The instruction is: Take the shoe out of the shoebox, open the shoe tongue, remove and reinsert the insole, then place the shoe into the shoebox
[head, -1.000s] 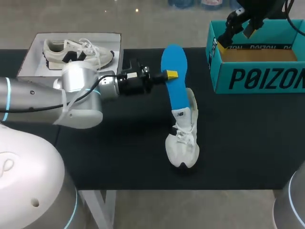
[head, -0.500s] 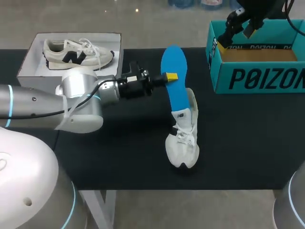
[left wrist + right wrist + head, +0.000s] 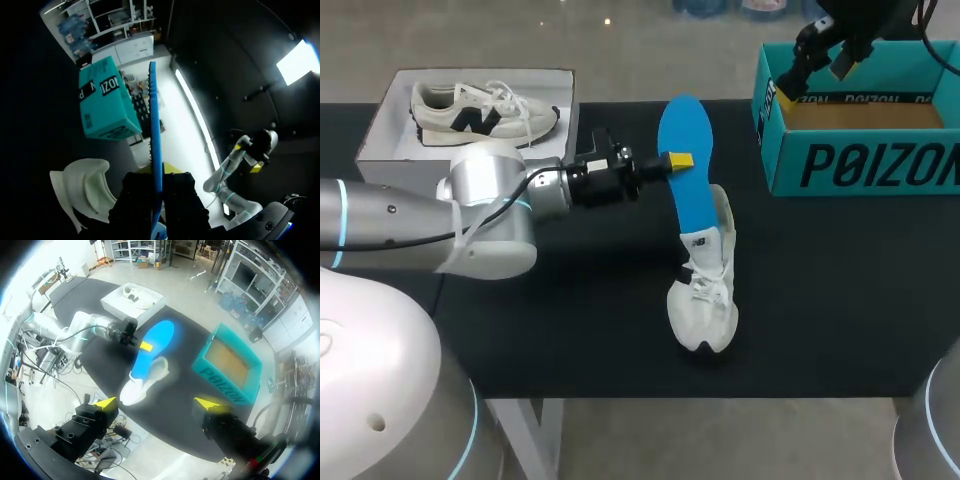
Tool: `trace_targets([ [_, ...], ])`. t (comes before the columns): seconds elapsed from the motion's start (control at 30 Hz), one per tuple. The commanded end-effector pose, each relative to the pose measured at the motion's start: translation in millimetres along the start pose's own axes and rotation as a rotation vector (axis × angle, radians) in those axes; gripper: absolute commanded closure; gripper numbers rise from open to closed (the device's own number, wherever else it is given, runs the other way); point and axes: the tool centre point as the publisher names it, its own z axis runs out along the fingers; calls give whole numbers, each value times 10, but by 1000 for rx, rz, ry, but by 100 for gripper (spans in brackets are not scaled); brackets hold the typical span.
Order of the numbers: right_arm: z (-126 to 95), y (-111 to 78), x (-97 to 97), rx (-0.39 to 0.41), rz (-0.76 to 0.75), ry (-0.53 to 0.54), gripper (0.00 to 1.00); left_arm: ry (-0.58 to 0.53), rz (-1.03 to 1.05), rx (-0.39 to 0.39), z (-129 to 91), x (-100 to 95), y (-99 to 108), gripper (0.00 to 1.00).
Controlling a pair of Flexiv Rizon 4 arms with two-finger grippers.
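We see the left tool [image 3: 677, 158] clamped on the blue insole [image 3: 694, 205], coming at it from the left and gripping partway along its length. In the left wrist view the insole runs edge-on between the two black fingers [image 3: 137, 197], and both press on it. The insole is tilted, with its rounded upper end toward the tabletop's far edge. Its lower end meets the opening of the white shoe [image 3: 705, 290]; we cannot tell if that end is inside the shoe or only resting on it. The shoe sits on its sole near the middle of the black tabletop [image 3: 570, 320], toe toward the near edge and laces on top. The teal shoebox [image 3: 860, 150] stands open at the far right of the tabletop, well apart from the shoe, with its brown floor showing. The right tool [image 3: 157, 404] is spread wide, yellow tips far apart, and holds nothing. It hangs high over the tabletop with shoe, insole and shoebox all below it. In the head view the right arm [image 3: 845, 30] is over the shoebox's far left corner. At the far left of the tabletop a white box [image 3: 380, 135] holds a second shoe [image 3: 485, 108], white with dark marks.
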Motion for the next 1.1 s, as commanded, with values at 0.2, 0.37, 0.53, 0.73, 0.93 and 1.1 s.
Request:
trace_targets([
  [0.2,2,17,-2,4,2,0,0,47,482,-122,32,198,86,100],
  [0.37,2,17,-2,4,2,0,0,76,681,-133,-20,231,238,100],
  [0.53,2,17,-2,4,2,0,0,81,804,-106,27,296,394,100],
  [0.73,2,17,-2,4,2,0,0,46,904,-77,34,389,443,100],
  [0.93,2,17,-2,4,2,0,0,-40,986,-29,9,487,434,100],
  [1.1,2,17,-2,4,2,0,0,-40,986,-29,9,487,434,100],
])
